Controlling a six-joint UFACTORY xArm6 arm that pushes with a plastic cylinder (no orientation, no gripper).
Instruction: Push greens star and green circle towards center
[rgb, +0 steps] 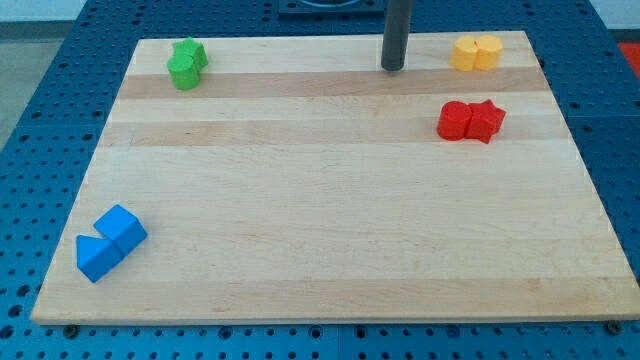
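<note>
The green star (191, 52) and the green circle (184, 72) touch each other at the board's top left corner, the star above the circle. My tip (392, 67) rests near the top edge, right of the middle. It is far to the right of both green blocks and touches no block.
Two yellow blocks (475, 52) sit at the top right, just right of my tip. A red circle (455, 120) and a red star (486, 121) touch below them. A blue cube (121, 227) and a blue triangle (97, 257) lie at the bottom left of the wooden board (330, 220).
</note>
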